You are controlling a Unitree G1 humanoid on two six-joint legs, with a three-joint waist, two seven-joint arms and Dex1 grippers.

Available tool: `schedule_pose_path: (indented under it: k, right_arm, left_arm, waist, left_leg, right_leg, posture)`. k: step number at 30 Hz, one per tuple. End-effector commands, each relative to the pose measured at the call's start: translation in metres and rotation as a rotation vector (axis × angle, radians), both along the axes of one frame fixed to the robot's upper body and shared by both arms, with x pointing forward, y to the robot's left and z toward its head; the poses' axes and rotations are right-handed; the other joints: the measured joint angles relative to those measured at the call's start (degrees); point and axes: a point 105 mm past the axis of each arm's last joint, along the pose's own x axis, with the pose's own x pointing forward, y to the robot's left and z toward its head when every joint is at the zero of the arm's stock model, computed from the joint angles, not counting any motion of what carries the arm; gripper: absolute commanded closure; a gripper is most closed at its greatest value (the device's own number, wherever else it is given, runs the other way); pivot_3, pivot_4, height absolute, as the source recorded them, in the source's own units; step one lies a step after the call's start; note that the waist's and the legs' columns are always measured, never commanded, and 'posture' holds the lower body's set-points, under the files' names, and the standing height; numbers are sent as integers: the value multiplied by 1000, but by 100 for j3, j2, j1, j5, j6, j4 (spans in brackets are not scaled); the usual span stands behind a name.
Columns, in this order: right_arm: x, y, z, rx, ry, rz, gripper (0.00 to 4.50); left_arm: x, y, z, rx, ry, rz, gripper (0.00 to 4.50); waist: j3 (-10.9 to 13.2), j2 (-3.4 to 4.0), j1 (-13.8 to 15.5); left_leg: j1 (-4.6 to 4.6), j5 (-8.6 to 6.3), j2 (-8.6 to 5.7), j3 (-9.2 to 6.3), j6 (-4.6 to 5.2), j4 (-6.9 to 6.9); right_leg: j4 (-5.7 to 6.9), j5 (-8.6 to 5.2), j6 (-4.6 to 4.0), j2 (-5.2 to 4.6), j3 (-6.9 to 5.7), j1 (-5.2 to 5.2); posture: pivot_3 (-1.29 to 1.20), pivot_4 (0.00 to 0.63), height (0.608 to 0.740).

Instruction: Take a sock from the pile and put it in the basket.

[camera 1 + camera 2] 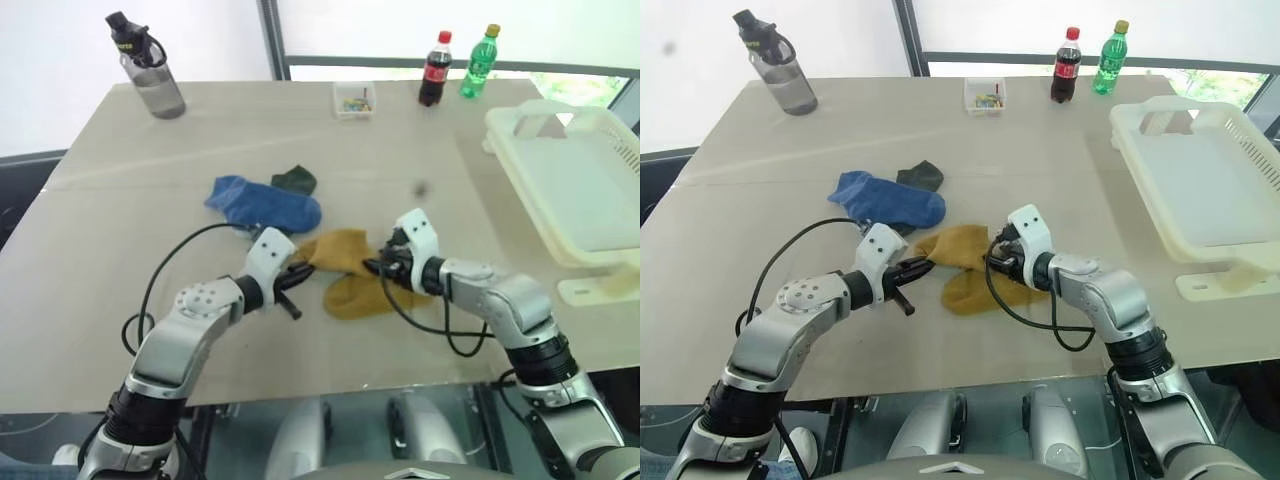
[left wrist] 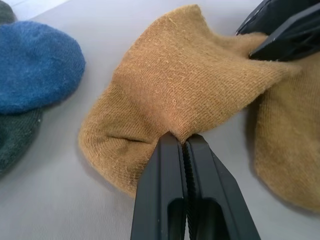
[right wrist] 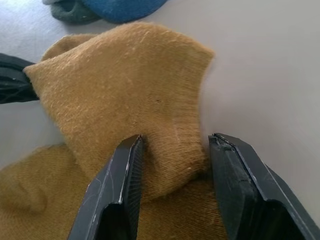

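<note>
**Both pincers on the mustard sock at mid-surface**

I see the pile (image 1: 300,230) in the middle of the frame: a mustard sock (image 2: 185,85) raised off the surface (image 1: 120,250) at lower centre, a second mustard sock (image 1: 355,295) flat just below it, a blue sock (image 1: 265,203) up and to the left, and a dark green sock (image 1: 294,180) just above the blue one, touching it.

My left pincer (image 2: 185,142) is clamped shut on one edge of the raised mustard sock, pinching a fold of it. My right pincer (image 3: 172,145) has its fingers (image 3: 125,170) set apart around the opposite end of the same sock, fabric between them; the left finger touches the knit, and I cannot tell whether the right one does.

The basket (image 1: 560,160) stands at the right edge of the frame, well apart from the socks, nothing visible inside it.

Along the far edge I see a grey water bottle (image 1: 150,70) at upper left, a small clear box (image 1: 354,100) at top centre, and a cola bottle (image 1: 434,70) beside a green bottle (image 1: 480,62).
</note>
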Motion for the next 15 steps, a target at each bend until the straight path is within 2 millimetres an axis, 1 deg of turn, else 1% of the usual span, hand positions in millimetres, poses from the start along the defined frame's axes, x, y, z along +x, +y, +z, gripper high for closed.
schedule_pose_path:
  k: [1, 6, 9, 10, 11, 12, 14, 15]
  right_arm:
    - [-4, 3, 1, -44, -21, 35, 2387]
    - [-3, 4, -2, -53, -17, 22, 2387]
    - [-7, 7, -4, -48, -7, 45, 3234]
    - [-8, 7, -4, -45, -5, 52, 3666]
    - [-7, 7, -3, -42, -5, 48, 4208]
    - [-7, 7, -2, -39, -5, 45, 4448]
    - [-6, 6, 1, -28, -15, 38, 4448]
    - [-5, 7, 6, -2, -26, 45, 4448]
  left_arm:
    - [-3, -3, 13, -10, -50, -6, 4443]
    - [-6, -1, 11, -8, -44, -2, 4443]
    - [-8, -3, 11, -7, -41, -7, 4500]
    - [-8, -3, 11, -8, -41, -7, 4500]
    - [-8, -3, 11, -9, -41, -8, 4500]
    - [-8, -4, 11, -9, -41, -9, 4500]
    - [-9, -4, 11, -13, -40, -10, 4500]
    - [-9, -5, 10, -23, -26, -8, 4500]
  waist:
    - [0, 0, -3]
    - [-1, -1, -6]
    - [-1, -1, -6]
    - [-1, 0, -6]
    - [-1, 0, -6]
    - [-1, -1, -6]
    - [-1, 0, -6]
    - [-1, 0, -6]
  left_leg:
    - [1, 0, 0, 0, 0, 0]
    - [5, 0, 0, 0, 0, 0]
    - [6, 0, 1, 0, 0, 0]
    - [5, 0, 1, 0, 0, 0]
    - [5, 0, 1, 0, 0, 0]
    - [5, 0, 1, -1, 0, 0]
    - [5, 0, 1, 0, 0, -1]
    - [5, 0, 1, 0, 0, -1]
  right_leg:
    - [1, 0, 0, 1, 0, 0]
    - [3, 0, -1, 4, -1, 1]
    - [3, 0, -1, 4, -1, 1]
    - [3, 0, -1, 4, -1, 1]
    - [3, 0, -1, 4, -1, 1]
    - [3, 0, -1, 4, -1, 1]
    - [3, 0, -1, 4, -1, 1]
    - [2, 0, -1, 4, -1, 1]
  posture:
    - [0, 150, 740]
    - [0, 150, 740]
    - [0, 150, 740]
    - [0, 150, 740]
    - [0, 150, 740]
    - [0, 150, 740]
    - [0, 150, 740]
    - [0, 150, 740]
